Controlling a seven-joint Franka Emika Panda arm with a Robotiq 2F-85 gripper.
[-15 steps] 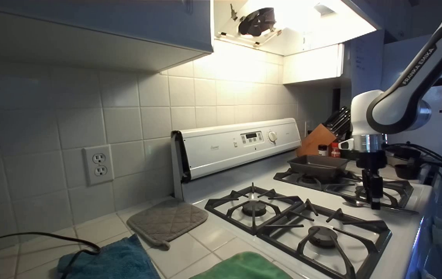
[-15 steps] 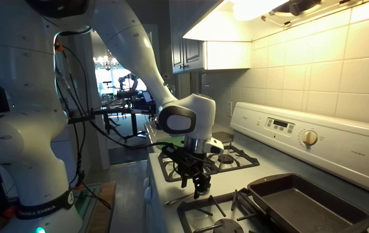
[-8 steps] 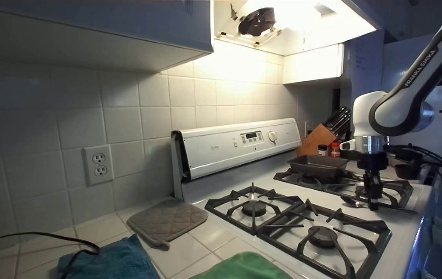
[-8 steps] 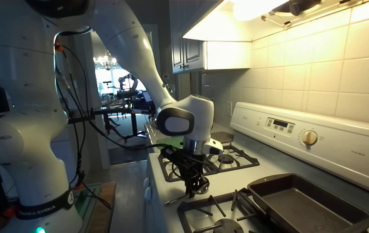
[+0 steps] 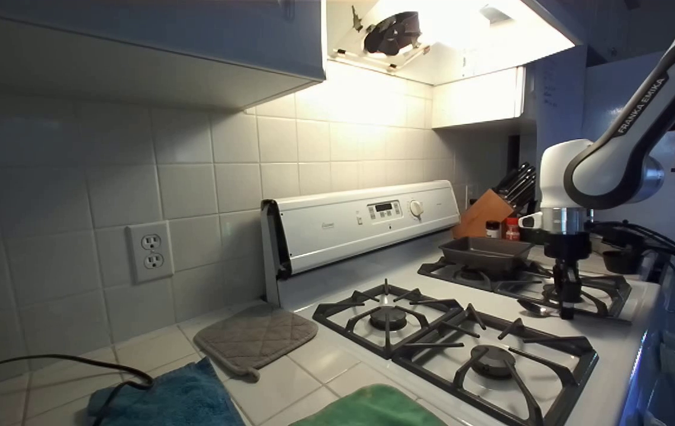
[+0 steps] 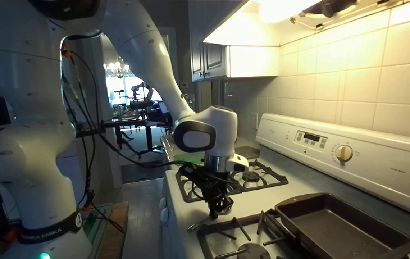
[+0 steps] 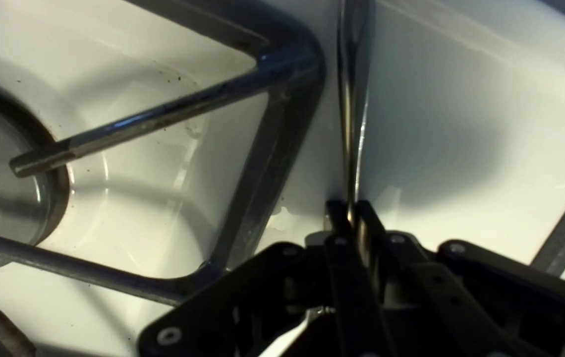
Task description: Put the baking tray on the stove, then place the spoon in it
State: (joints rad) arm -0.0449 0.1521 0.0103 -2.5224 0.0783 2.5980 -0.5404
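Observation:
The dark baking tray [image 5: 485, 253] rests on a back burner of the white stove [image 6: 259, 201], close to the control panel. It is upright and nothing shows inside it [image 6: 338, 225]. In the wrist view a thin metal spoon handle [image 7: 354, 104] runs between my fingertips, and my gripper [image 7: 351, 208] is shut on it. The spoon's bowl [image 5: 532, 307] pokes out past my gripper [image 5: 566, 313] on the white strip between the grates. In an exterior view the spoon's handle end [image 6: 197, 225] shows beside my gripper [image 6: 213, 216]. Whether the spoon touches the stove, I cannot tell.
A black grate [image 7: 282, 124] lies close beside the fingers; another grate [image 5: 491, 361] covers the nearer burners. On the counter are a grey pot holder [image 5: 257, 337], a green cloth [image 5: 373, 408] and a blue towel [image 5: 177, 396]. A knife block [image 5: 482, 213] stands beyond the tray.
The jaws have come together on the spoon's handle, after standing apart a second ago. The spoon has shifted and turned slightly. The tray has not moved.

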